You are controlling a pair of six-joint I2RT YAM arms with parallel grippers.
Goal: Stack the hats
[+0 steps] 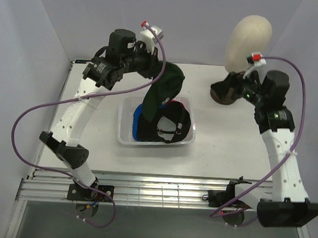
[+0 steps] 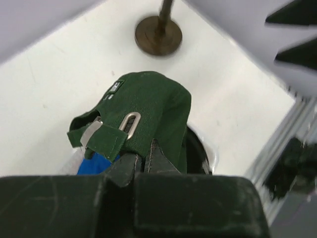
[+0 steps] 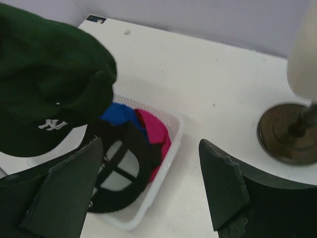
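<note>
My left gripper [image 2: 147,157] is pinched tight on the dark green hat [image 1: 163,90] at its back edge, so the hat hangs free above the tray [image 1: 123,139], where the black hat [image 1: 175,125], blue hat [image 1: 136,118] and magenta hat [image 3: 156,134] lie piled. My right gripper [image 3: 148,173] hovers right of the tray, jaws wide and empty, probably ready to steady the pile.

Four hats [image 3: 49,84], one tray [image 1: 124,139], one mannequin head [image 1: 250,41].
</note>
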